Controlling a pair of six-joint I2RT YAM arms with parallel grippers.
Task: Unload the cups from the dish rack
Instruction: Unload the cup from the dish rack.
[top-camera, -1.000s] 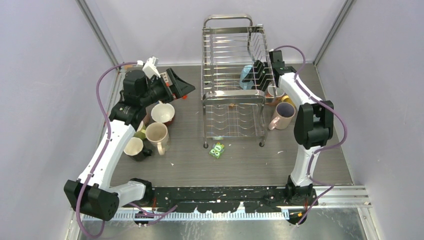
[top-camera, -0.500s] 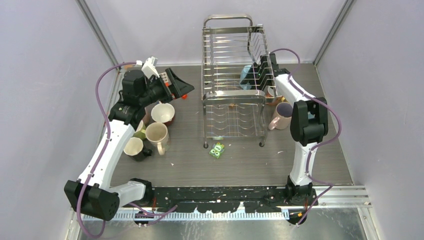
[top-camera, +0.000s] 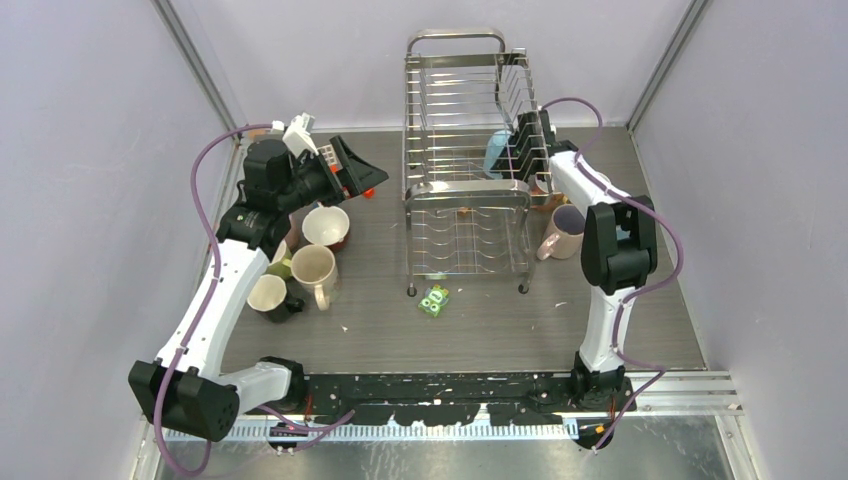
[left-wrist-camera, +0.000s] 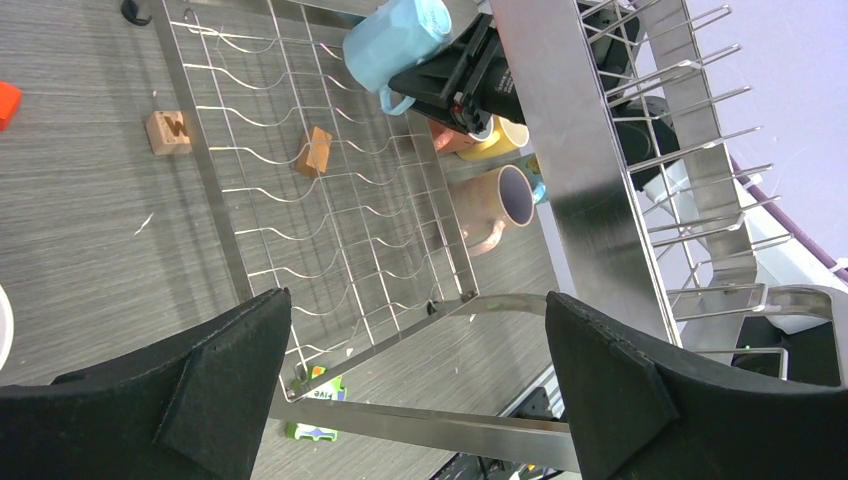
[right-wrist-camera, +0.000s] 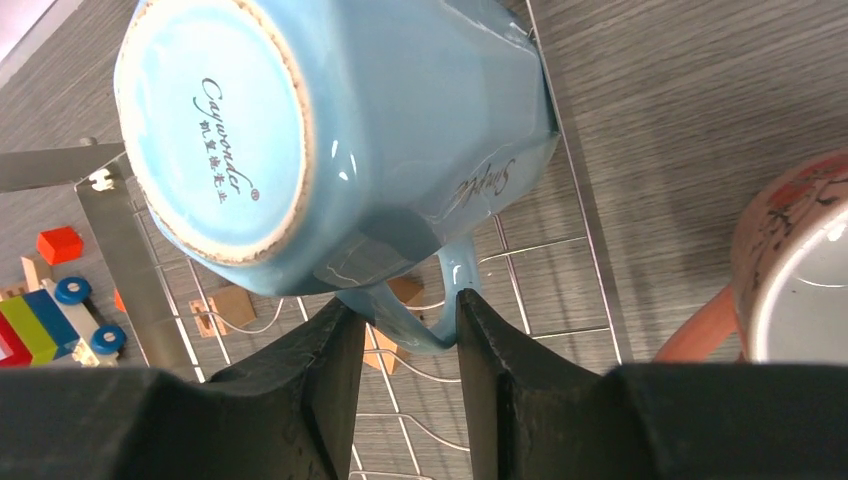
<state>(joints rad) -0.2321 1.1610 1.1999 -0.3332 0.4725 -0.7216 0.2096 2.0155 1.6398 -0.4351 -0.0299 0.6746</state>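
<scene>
The tall silver dish rack (top-camera: 468, 200) stands at the back middle of the table. A light blue cup (top-camera: 494, 152) lies upside down in its lower tier, its base facing the right wrist camera (right-wrist-camera: 230, 130). My right gripper (right-wrist-camera: 410, 315) reaches in from the rack's right side and is closing on this cup's handle, with a pad on either side of it. My left gripper (top-camera: 365, 176) hovers left of the rack, wide open and holding nothing (left-wrist-camera: 415, 320). On the table left of the rack stand a dark red cup (top-camera: 326, 226), a cream cup (top-camera: 314, 270) and a black cup (top-camera: 270, 297). A pale pink cup (top-camera: 563, 232) stands to the right.
A small green packet (top-camera: 434, 300) lies in front of the rack. Wooden blocks (left-wrist-camera: 167, 131) lie under the lower tier, and coloured toy blocks (right-wrist-camera: 60, 245) sit beyond it. A yellow cup (left-wrist-camera: 503, 140) stands behind the pink one. Grey walls close in both sides.
My right gripper has moved down further into the rack's lower tier and is closing its fingers on the blue cup's handle. The left arm has not moved.
</scene>
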